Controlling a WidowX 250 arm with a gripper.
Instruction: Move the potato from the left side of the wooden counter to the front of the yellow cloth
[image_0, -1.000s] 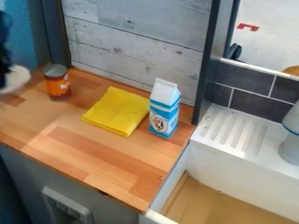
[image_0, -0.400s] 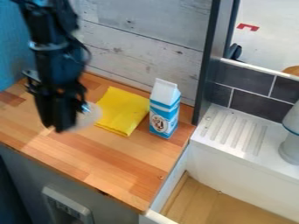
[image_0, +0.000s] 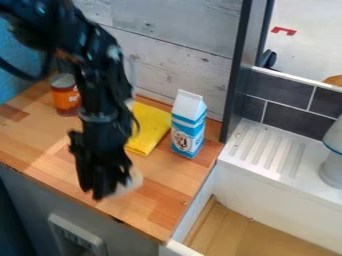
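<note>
Smooth wood countertop (image_0: 157, 195), yellow cloth (image_0: 151, 126) (matt), glossy carton (image_0: 188, 131)

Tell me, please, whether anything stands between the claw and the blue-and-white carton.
Beside the claw, on the side toward the carton, is a blurred pale shape I can't identify; past it, nothing visible stands in the way.

The hand (image_0: 107, 191) hangs over the wooden counter (image_0: 163, 214).

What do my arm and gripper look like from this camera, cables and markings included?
The black, jointed robot arm has glossy highlights and a greyish band around its lower part. A thin black cable loops out beside that band, and another dark cable curves at the upper left. The angular black gripper is blocky. I can't make out any markings.
</note>
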